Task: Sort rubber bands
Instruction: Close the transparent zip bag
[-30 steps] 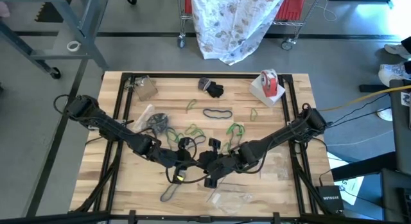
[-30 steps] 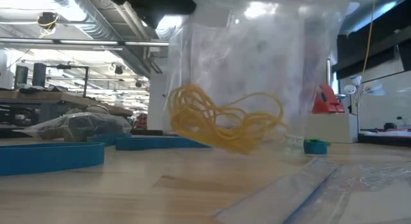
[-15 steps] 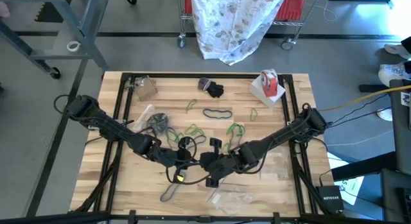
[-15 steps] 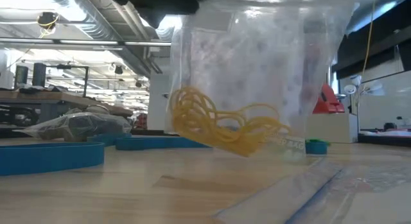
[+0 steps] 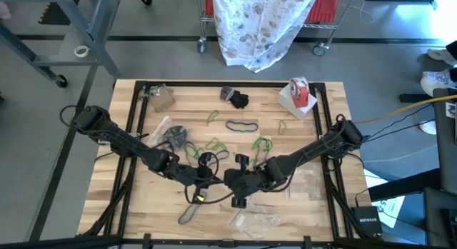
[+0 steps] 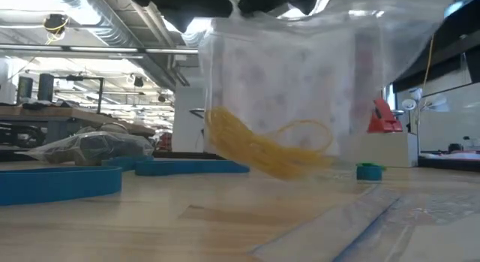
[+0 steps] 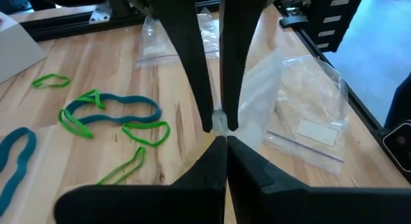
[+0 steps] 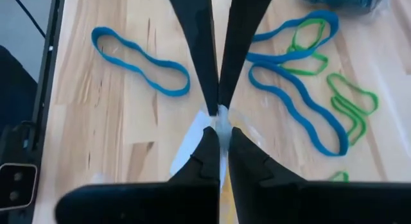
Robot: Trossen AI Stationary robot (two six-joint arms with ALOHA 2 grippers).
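Observation:
A clear plastic bag (image 6: 300, 82) hangs at the table's middle near the front, with a bundle of tan rubber bands (image 6: 262, 149) in its bottom. My left gripper (image 5: 214, 179) and my right gripper (image 5: 227, 180) meet tip to tip above it, both shut on its top. Loose teal (image 7: 115, 108) and green rubber bands (image 8: 350, 102) lie flat on the wood behind the grippers. A dark loop (image 5: 241, 125) lies farther back. My left gripper pinches the bag's top edge (image 7: 218, 126) between its two fingers, coming slanting down from the table's left. The bag hangs below the fingers. My right gripper pinches the same top edge (image 8: 219, 116) right opposite, slanting down from the table's right. The film hangs under it with the tan bands (image 8: 221, 179) inside.
Other clear bags lie near the front edge (image 5: 257, 220), at the right (image 7: 308, 102) and at the left with dark bands (image 5: 171, 135). A red-and-white tape roll (image 5: 300, 92) stands at the far right. A black pile (image 5: 235, 99) sits at the far middle.
The bag's top has drawn together under the two grippers, and its upper wall now spreads wider to the right in the low view. The tan bands inside have slid together into one slanting bundle. My left arm has stayed where it was; my right gripper has moved slightly down and sideways.

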